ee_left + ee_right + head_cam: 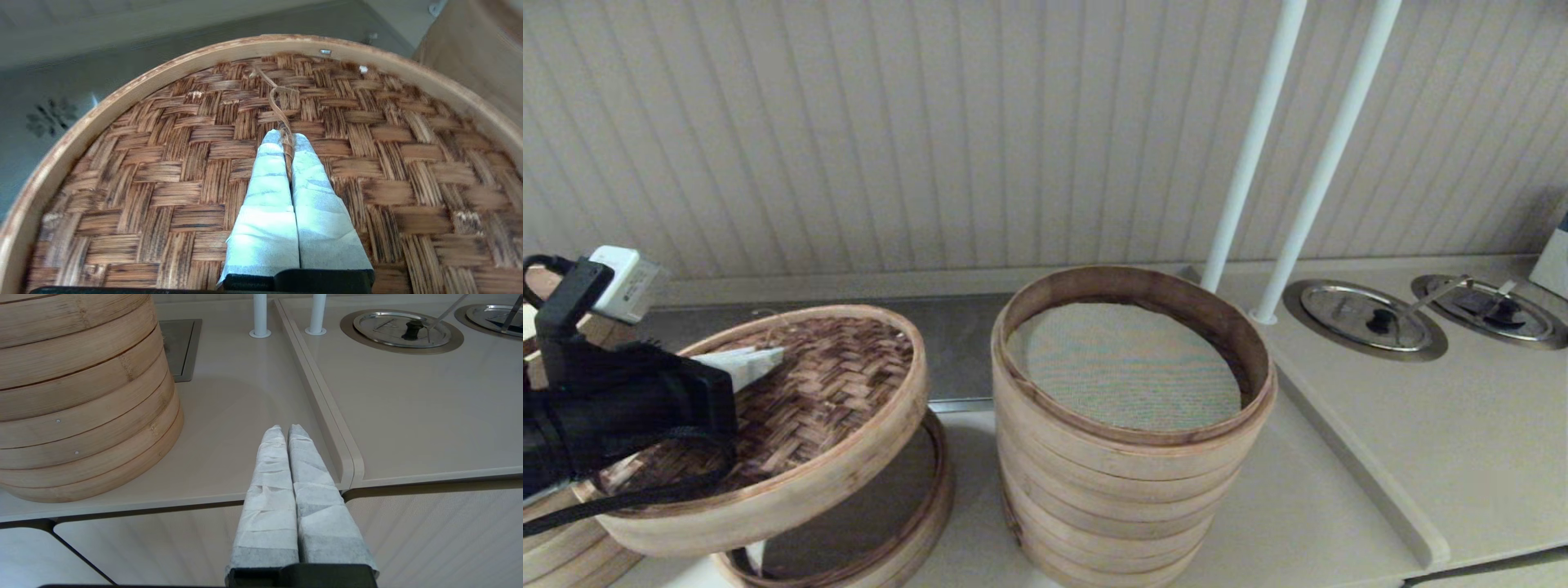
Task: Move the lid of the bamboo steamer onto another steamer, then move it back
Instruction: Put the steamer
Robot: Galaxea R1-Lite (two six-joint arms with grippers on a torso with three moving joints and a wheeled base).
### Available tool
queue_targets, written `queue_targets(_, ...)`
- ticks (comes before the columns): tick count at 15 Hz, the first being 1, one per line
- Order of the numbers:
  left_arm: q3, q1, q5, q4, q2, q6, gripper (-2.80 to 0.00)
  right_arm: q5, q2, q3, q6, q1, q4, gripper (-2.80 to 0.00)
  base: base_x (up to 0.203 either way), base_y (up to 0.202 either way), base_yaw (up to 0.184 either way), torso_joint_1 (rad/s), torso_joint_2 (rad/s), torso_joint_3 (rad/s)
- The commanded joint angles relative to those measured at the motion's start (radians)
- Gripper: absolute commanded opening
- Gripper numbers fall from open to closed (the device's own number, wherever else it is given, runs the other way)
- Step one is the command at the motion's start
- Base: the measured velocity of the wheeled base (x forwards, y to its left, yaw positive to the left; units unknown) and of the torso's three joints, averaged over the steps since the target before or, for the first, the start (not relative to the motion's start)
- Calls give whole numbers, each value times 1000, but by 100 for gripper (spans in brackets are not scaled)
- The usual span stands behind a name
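The bamboo steamer lid (825, 400), dark herringbone weave inside a pale hoop, hangs tilted in the air at the left, above a low steamer ring (907, 531). My left gripper (768, 359) is shut on the lid's thin loop handle (282, 110), which runs between the white-wrapped fingers of my left gripper (286, 136). The other steamer (1131, 441), a tall stack of pale rings with a grey-green mesh liner, stands uncovered to the lid's right, apart from it. My right gripper (286, 428) hangs shut and empty off the counter's front edge, right of that stack (81, 392).
Two white poles (1290, 155) rise behind the tall stack. Two round metal covers (1364, 314) are sunk in the raised counter section at the right. A steel panel (964, 343) lies along the back wall. Another bamboo stack (564, 547) shows at the bottom left corner.
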State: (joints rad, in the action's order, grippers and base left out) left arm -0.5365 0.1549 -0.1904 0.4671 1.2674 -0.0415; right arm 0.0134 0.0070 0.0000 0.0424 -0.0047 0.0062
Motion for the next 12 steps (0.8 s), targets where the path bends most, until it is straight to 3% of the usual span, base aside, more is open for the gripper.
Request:
queue_targets(1, 14, 0, -1, 11, 57, 10, -280, 0, 1, 3, 1, 0, 0, -280, 0, 0, 0, 0, 0, 0)
queue_targets(3, 20, 0, -1, 21, 92, 14, -280, 0, 1, 3, 1, 0, 0, -280, 0, 0, 0, 0, 0, 0)
queue_targets(9, 80, 1, 0, 228, 231, 32, -280, 0, 1, 3, 1, 0, 0, -280, 0, 0, 0, 0, 0, 0)
queue_targets(12, 87, 1, 2, 270, 288, 40, -280, 0, 1, 3, 1, 0, 0, -280, 0, 0, 0, 0, 0, 0)
